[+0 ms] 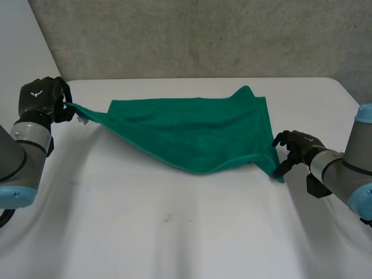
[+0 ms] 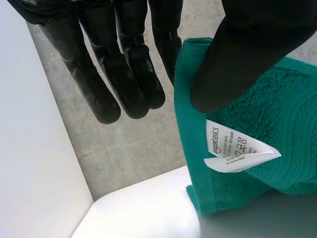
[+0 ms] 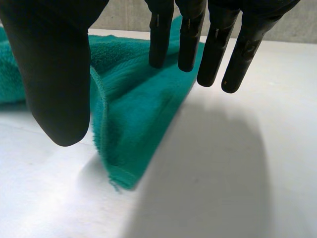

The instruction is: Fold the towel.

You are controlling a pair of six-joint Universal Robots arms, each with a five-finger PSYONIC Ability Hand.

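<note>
1. Head view: the green towel (image 1: 197,131) is stretched across the far half of the white tabletop (image 1: 174,232), reaching between my two hands. The left hand (image 1: 40,99) has the near left corner pulled up off the surface. The right hand (image 1: 296,145) is on the near right corner. The near edge sags in the middle with shadow under it, so I reckon most of that edge is hanging, not lying flat.

2. Left wrist view: the thumb (image 2: 237,54) clamps the towel's corner against the finger next to it. The other fingers (image 2: 129,74) are straight and touch nothing. A white care label (image 2: 233,148) pokes out just past the thumb tip, so I'm right on the corner.

3. Right wrist view: the towel stands up as a ridge between thumb and straight fingers, not pinched, a bit in from the corner. The corner tip trails on the tabletop.

Handling, my guess: it's light, soft terry with zero stiffness, so it droops anywhere it isn't tensioned. The pile looks grippy, not slippery, and nothing here can break. The stitched hem (image 3: 101,114) at the corners looks like the best place to hold, with a deeper bite on the right.
</note>
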